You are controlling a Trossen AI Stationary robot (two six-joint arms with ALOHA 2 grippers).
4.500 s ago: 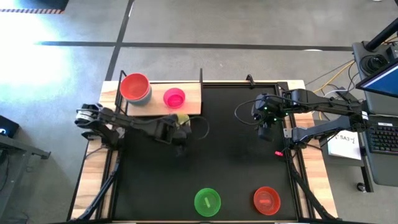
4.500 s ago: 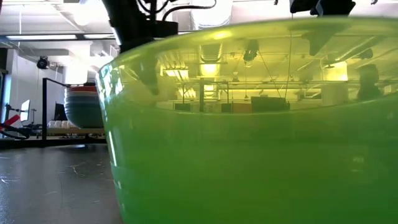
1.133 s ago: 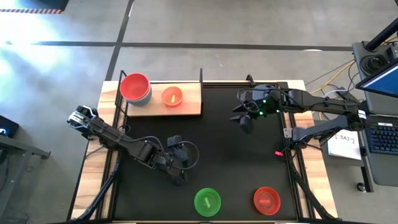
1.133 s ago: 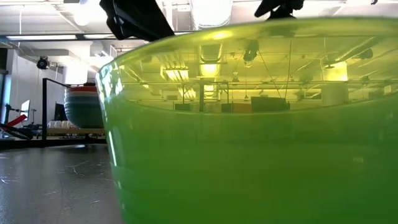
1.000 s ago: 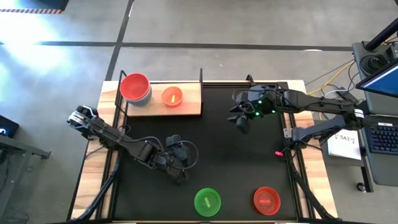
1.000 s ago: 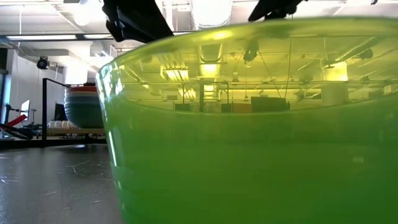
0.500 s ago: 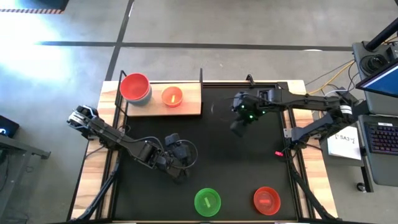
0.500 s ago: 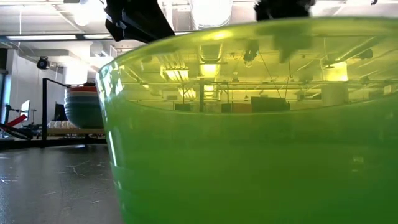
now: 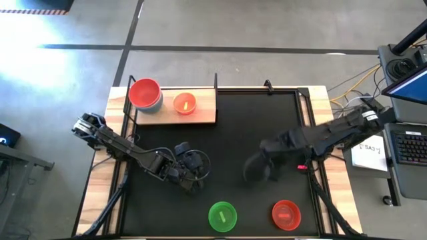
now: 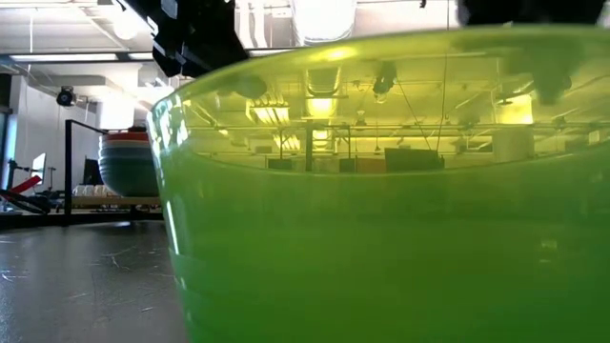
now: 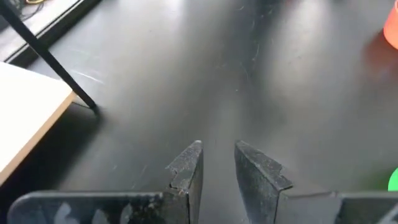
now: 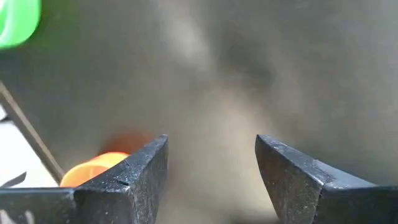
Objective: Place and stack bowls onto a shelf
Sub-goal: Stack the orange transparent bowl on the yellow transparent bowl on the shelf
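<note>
Abt halfway imo: shelf (image 9: 200,113) has a red-topped bowl stack (image 9: 145,94) + an orange bowl (image 9: 184,103). Green bowl (image 9: 222,216) & red bowl (image 9: 285,215) sit on the tabletop (image 9: 230,143) near edge. Left gripper (image 9: 193,179) jaws narrow, empty; right gripper (image 9: 255,168) jaws wide, empty.

The shelf (image 9: 167,115), a light wood board with thin black posts, stood at the table's far left and carried a red-topped stack of bowls (image 9: 145,94) at its left end and a small orange-yellow bowl (image 9: 184,103) nested in another beside it. A green bowl (image 9: 222,216) and a red bowl (image 9: 285,214) sat upright, apart, at the table's near edge.
</note>
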